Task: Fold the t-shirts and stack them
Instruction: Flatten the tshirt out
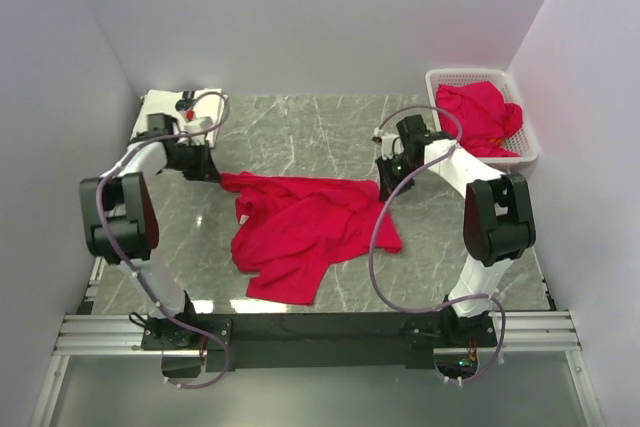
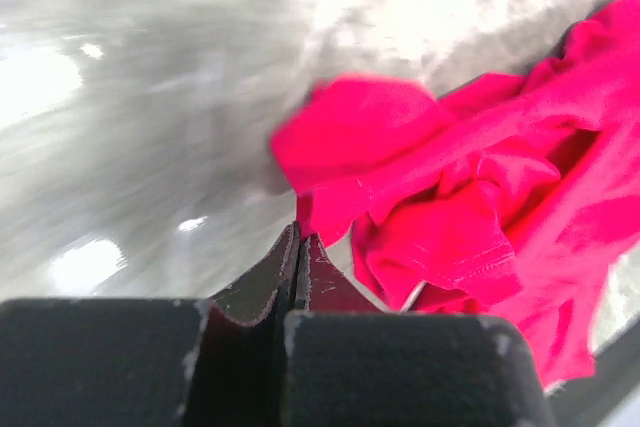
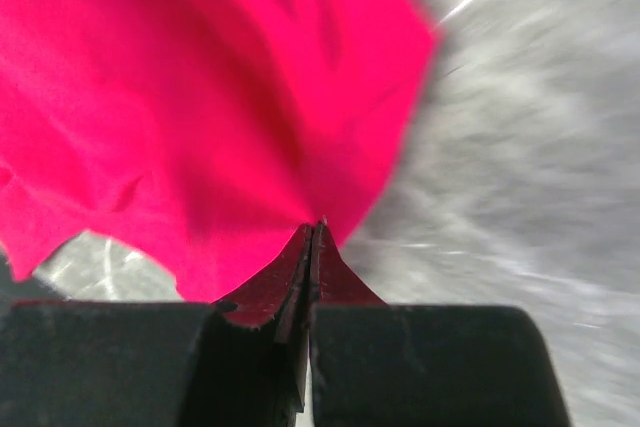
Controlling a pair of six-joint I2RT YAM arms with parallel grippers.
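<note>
A bright red t-shirt (image 1: 305,227) lies crumpled on the marble table, its top edge pulled taut between my two grippers. My left gripper (image 1: 215,176) is shut on the shirt's far left corner; in the left wrist view the closed tips (image 2: 299,234) meet the red cloth (image 2: 470,197). My right gripper (image 1: 385,190) is shut on the far right corner; in the right wrist view the closed tips (image 3: 317,228) pinch the cloth's edge (image 3: 200,107). More red t-shirt cloth (image 1: 480,112) lies bunched in the basket. The white printed t-shirt cannot be made out for certain.
A white lattice basket (image 1: 525,152) stands at the back right corner. A flat white thing (image 1: 160,102) lies at the back left, partly hidden by the left arm. White walls close in the table on three sides.
</note>
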